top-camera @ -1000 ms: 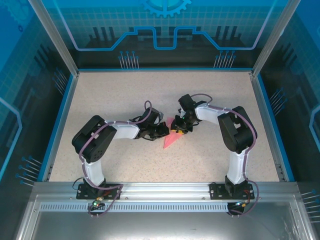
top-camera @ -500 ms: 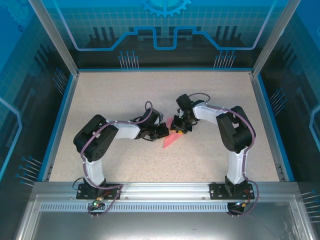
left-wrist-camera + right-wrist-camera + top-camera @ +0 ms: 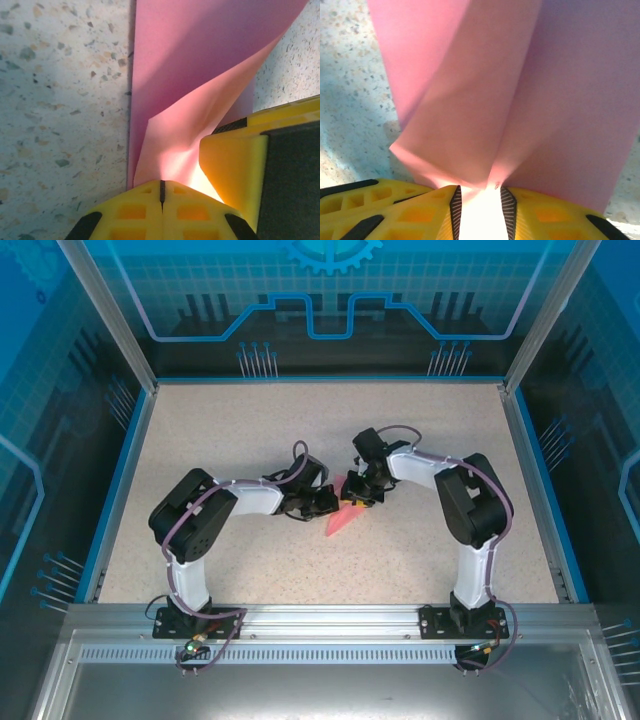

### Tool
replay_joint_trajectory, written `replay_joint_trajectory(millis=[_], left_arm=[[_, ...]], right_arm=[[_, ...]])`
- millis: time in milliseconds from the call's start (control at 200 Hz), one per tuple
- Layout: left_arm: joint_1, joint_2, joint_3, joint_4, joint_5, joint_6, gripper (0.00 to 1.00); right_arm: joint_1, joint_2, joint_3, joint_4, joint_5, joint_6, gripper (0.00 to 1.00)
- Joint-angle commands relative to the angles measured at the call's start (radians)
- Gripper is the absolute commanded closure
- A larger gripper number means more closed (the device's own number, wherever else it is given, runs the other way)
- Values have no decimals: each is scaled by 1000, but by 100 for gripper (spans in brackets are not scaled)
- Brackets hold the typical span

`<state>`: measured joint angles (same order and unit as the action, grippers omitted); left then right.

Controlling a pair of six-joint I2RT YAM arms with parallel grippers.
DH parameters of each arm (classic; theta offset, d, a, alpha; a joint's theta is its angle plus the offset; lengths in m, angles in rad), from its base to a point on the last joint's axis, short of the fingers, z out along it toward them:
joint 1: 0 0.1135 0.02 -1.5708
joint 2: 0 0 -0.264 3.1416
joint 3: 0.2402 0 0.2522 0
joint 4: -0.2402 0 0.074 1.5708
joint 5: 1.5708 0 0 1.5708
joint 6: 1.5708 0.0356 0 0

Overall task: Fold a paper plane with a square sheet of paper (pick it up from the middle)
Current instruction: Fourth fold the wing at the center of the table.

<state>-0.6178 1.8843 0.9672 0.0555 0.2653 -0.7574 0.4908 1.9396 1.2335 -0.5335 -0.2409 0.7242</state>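
Across the middle of the speckled table (image 3: 200, 460), the left arm (image 3: 240, 502) and right arm (image 3: 440, 475) reach toward each other over the pink paper (image 3: 342, 521). The paper is already a narrowed, pointed shape with its tip toward the near edge. By that look the folding is midway, with a flap lifted for another crease. The left gripper (image 3: 161, 192) is pressed fully together, nipping the paper's edge. The right gripper (image 3: 480, 192), just beside it, is still part open around a raised ridge that runs into its narrow slot. The next move likely calls for carrying the flap over with the left grip holding still while the right one moves, then pressing it flat without tearing.
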Motion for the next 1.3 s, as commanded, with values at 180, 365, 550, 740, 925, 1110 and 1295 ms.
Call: replay_joint_trajectory(millis=[180,365,550,740,925,1110,1295], left_arm=[[-32,59,37,-237,-109,64,100],[-37,62,50,-262,-125,63,100],[-39,62,51,-269,-127,58,100],[-39,69,53,-283,-133,52,100],[-40,73,55,-342,-150,62,100],[-40,81,42,-367,-153,79,100],[-39,83,46,-365,-149,79,100]], right_arm=[[-21,-153,-86,73,-69,-157,80],[-12,-76,-84,128,-161,-178,97],[-11,-9,-71,150,-193,-187,100],[-12,34,-77,147,-180,-195,100],[-84,32,-137,177,-111,-222,100],[-162,-40,-138,230,-64,-215,100],[-101,-129,-146,277,-98,-234,100]])
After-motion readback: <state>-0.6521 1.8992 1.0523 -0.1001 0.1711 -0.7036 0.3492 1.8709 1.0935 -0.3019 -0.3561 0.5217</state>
